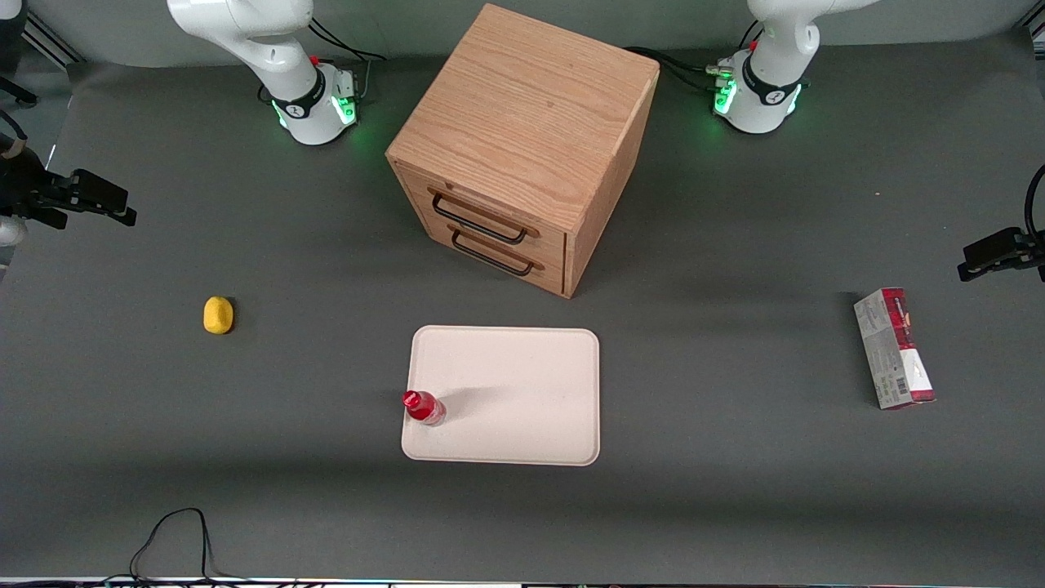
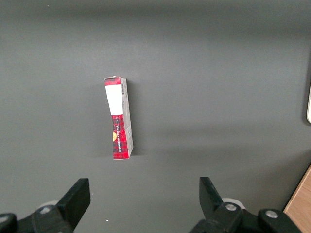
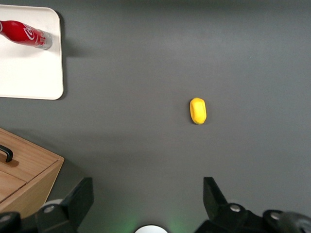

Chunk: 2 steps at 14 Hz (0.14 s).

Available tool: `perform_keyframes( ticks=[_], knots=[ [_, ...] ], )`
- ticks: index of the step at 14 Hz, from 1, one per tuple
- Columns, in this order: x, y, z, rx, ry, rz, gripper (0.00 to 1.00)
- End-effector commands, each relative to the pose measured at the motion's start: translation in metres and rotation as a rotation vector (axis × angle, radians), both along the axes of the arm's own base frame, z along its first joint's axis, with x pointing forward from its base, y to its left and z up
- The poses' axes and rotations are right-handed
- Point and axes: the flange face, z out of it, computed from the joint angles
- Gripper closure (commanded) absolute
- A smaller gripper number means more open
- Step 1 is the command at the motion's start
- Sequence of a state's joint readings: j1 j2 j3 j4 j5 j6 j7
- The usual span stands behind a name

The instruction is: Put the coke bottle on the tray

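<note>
The coke bottle point(image 1: 423, 407) is a small red bottle with a red cap. It stands upright on the cream-white tray point(image 1: 522, 384), at the tray corner near the front camera and toward the working arm's end. The right wrist view shows the bottle point(image 3: 24, 34) on the tray point(image 3: 29, 73) too. My right gripper point(image 1: 122, 211) hangs high above the table at the working arm's end, far from the tray. In the right wrist view the gripper point(image 3: 146, 194) is open wide and empty.
A wooden two-drawer cabinet point(image 1: 522, 147) stands farther from the front camera than the tray. A small yellow object point(image 1: 218, 315) lies on the mat below my gripper point(image 3: 198, 110). A red-and-white carton point(image 1: 894, 349) lies toward the parked arm's end. A black cable point(image 1: 171, 531) loops at the table's front edge.
</note>
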<state>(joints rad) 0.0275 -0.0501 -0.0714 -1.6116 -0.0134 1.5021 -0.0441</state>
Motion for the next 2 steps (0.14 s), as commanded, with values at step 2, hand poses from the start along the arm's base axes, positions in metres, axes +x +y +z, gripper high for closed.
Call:
perform_keyframes(
  ticks=[2],
  knots=[
    [-0.0019,0.0003,0.0024,-0.019,-0.019,0.006,0.0]
  ],
)
